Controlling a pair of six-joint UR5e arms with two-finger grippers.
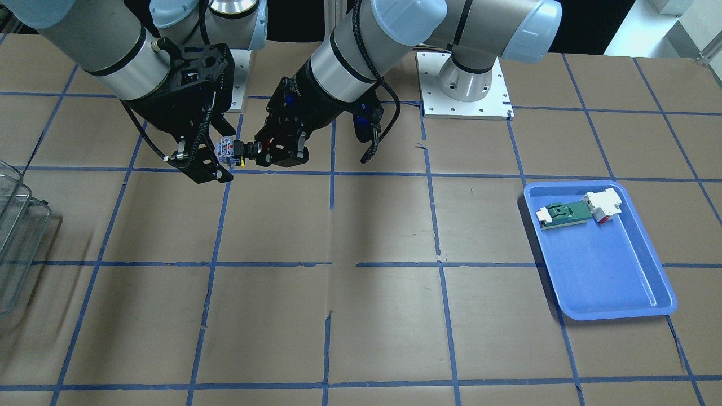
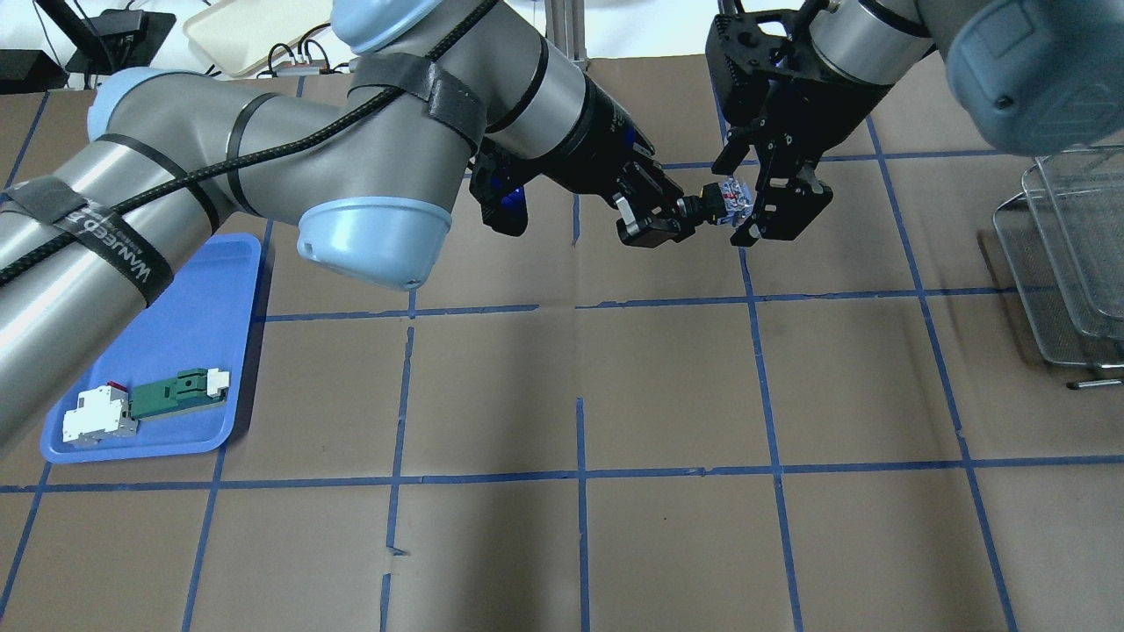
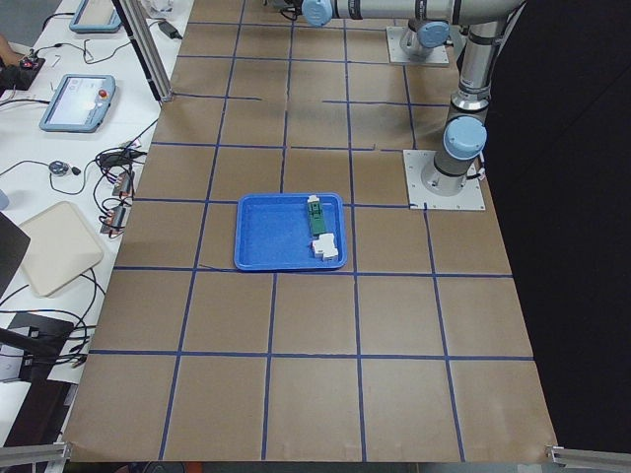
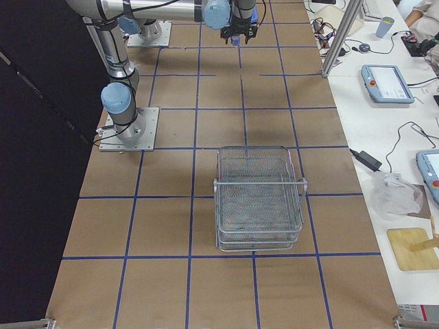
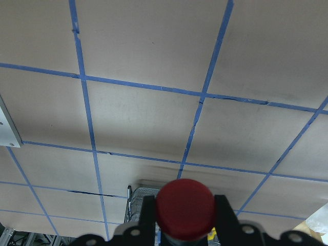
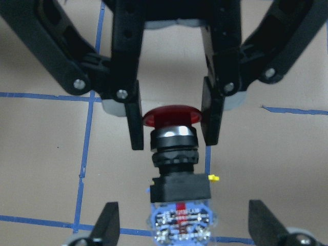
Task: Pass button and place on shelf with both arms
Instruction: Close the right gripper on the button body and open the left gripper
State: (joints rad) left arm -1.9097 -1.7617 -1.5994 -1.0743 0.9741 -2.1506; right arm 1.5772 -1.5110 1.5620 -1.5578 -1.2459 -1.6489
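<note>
- Above the counter, about halfway between its robot-side and far edges and roughly midway along it, the button (image 1: 237, 149) hangs clear of the surface. It lies level between the two tools.
- Left gripper (image 2: 687, 211): pinching the button by its red cap, as both wrist views show. It alone carries the part.
- Right gripper (image 1: 221, 151): fingers (image 6: 108, 225) spread wide, one on each side of the blue-white block end and apart from it.
- Progress, as judged: pick-up is done and the hand-over is half made. The right gripper has yet to close and the left to release. The carry to the shelf (image 4: 259, 199) at the counter's right end and the set-down then follow.
- Blue tray (image 1: 615, 282), toward the counter's left end: holds a green part (image 1: 567, 213) and a white block (image 1: 604, 206). Neither is a task item.
- Limits: the shelf is cut off in the front and overhead views. The side views show the tools tiny or not at all.
</note>
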